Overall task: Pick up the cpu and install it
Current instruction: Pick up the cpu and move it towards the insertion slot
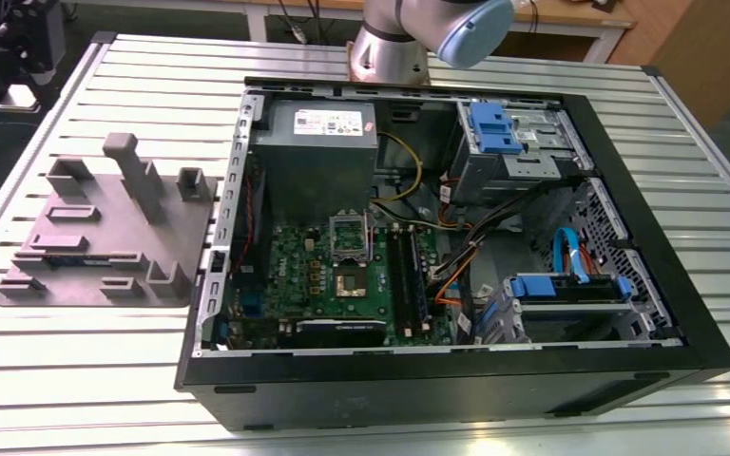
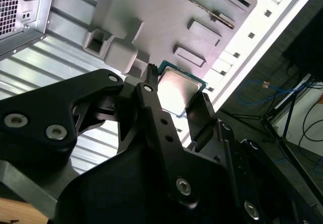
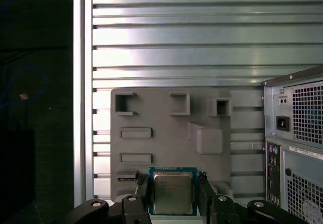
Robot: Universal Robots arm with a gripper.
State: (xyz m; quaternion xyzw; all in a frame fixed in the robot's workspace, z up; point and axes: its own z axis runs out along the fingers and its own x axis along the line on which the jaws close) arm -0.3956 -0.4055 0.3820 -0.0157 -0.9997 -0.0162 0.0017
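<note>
Grey tray (image 1: 109, 237), open computer case (image 1: 441, 382), slatted table (image 1: 86, 380)

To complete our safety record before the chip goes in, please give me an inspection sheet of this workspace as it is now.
Surface: slatted metal table.
Job's things: cpu held above grey tray; open computer case beside the tray.
Clutter: nothing seen.
Tool: the tool is shut on two opposite edges of the cpu.
Cables: wire bundle and blue cable inside the case; another blue cable on the floor.
Surroundings: wooden furniture beyond the table.
</note>
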